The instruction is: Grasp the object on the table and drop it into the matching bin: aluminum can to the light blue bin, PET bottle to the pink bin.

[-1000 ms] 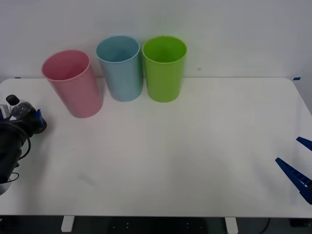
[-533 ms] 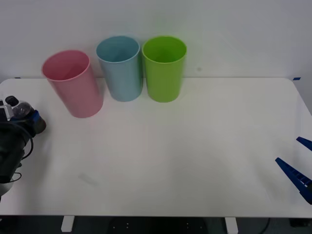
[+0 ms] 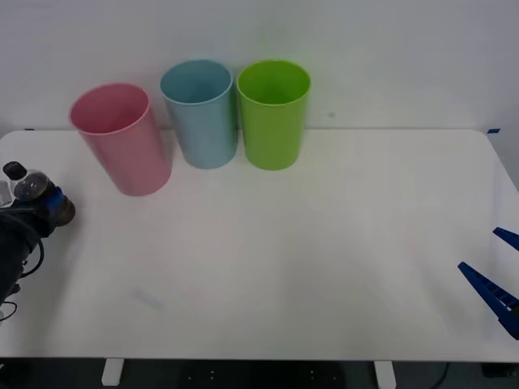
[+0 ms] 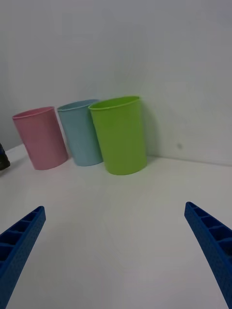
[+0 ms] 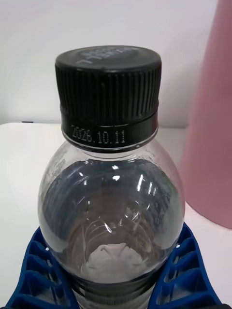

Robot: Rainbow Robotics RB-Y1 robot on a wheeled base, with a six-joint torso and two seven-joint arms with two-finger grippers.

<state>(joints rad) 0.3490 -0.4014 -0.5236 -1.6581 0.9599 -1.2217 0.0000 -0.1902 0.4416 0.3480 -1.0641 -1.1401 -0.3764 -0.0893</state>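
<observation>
The PET bottle (image 3: 32,188), small and clear with a black cap and dark contents, is at the table's (image 3: 284,259) far left edge, with my left gripper (image 3: 49,203) shut on it. The left wrist view has the bottle (image 5: 113,193) close up, blue fingers (image 5: 186,270) hugging both sides of its body. The pink bin (image 3: 122,139) stands just behind and to the right of the bottle, and appears beside the cap as the pink bin (image 5: 212,120). The light blue bin (image 3: 200,113) stands right of the pink one. My right gripper (image 3: 496,271) waits open at the table's right front edge.
A green bin (image 3: 274,113) stands right of the light blue one, the three in a row at the back left; from the right wrist they appear as the pink bin (image 4: 41,137), the light blue bin (image 4: 79,133) and the green bin (image 4: 120,135). A white wall rises behind.
My left gripper has shifted slightly left and toward the front edge with the bottle in it. The right arm and the bins have not moved.
</observation>
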